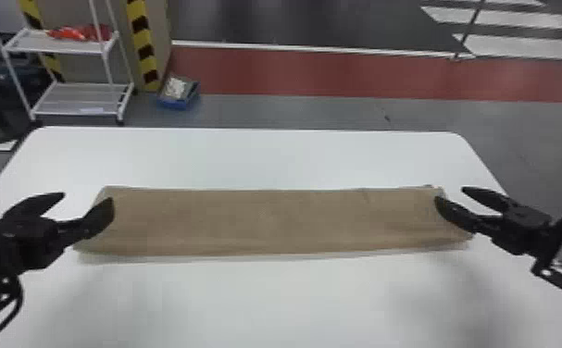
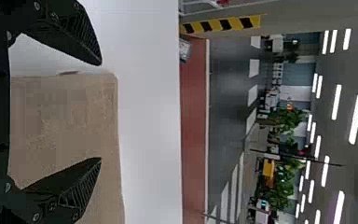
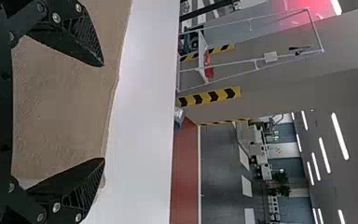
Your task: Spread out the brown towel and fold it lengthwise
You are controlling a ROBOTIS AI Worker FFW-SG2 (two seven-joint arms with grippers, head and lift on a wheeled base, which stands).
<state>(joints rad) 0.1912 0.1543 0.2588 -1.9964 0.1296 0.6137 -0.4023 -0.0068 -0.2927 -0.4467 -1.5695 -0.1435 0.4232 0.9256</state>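
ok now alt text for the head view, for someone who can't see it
A brown towel lies as a long, flat strip across a white table, with the robot's open left gripper at one end and its open right gripper at the other. Beyond the table stands a white shelf rack.

The left gripper had its two flat black fingers well apart, one in front of the brown towel, the other in front of the white tabletop just beside it. Beyond lay a red floor strip (yellow-and-black hazard striping near it), green plants and lit ceiling lamps.
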